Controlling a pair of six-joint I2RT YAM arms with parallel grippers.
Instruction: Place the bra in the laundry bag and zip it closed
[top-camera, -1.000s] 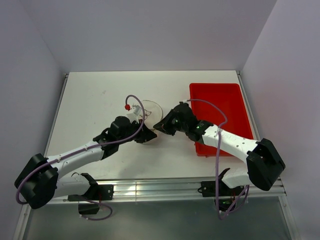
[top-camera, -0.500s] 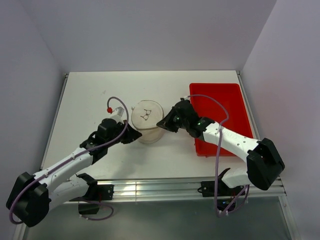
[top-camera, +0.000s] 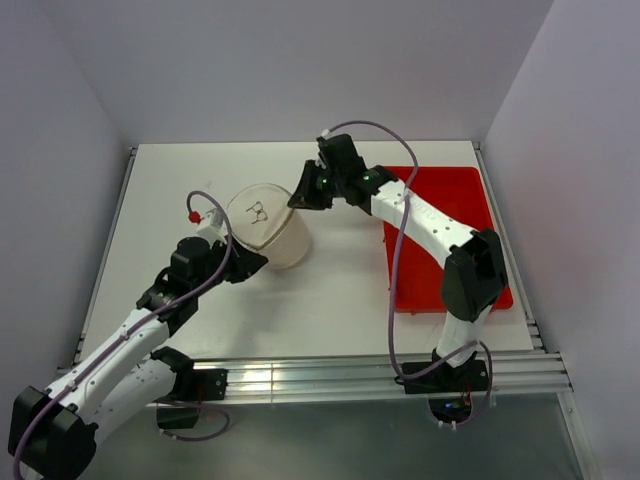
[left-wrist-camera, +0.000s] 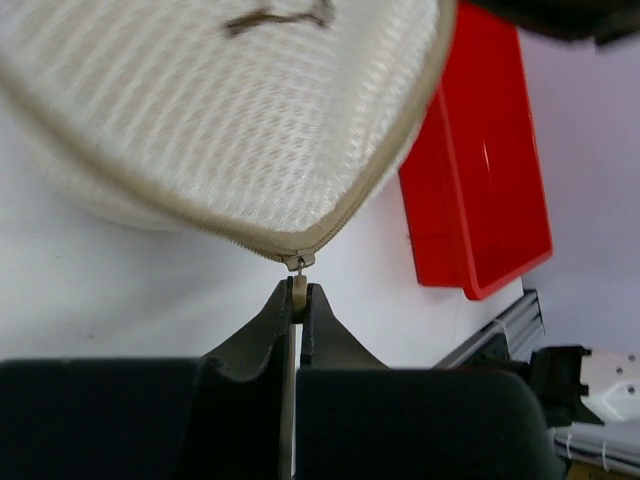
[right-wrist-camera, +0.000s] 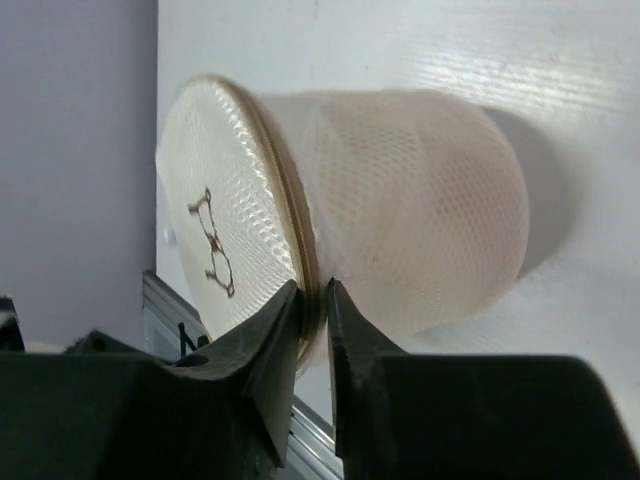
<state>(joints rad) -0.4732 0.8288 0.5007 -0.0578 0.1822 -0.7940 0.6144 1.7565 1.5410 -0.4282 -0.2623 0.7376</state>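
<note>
Left of one red tray (top-camera: 466, 196), on the counter (top-camera: 180, 190): one bag (top-camera: 268, 236), zip pull (left-wrist-camera: 297, 266) pinched between left fingers (left-wrist-camera: 262, 335), rim clamped between right fingers (right-wrist-camera: 268, 345).

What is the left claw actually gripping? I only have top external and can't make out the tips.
Observer: The left wrist view shows the left claw shut on the zip pull tab, right under the slider of the laundry bag.
Operator: And the right one?
Observer: In the right wrist view, the right claw is pinched on the bag's rim seam, at the edge of the circular face with the printed outline.
</note>
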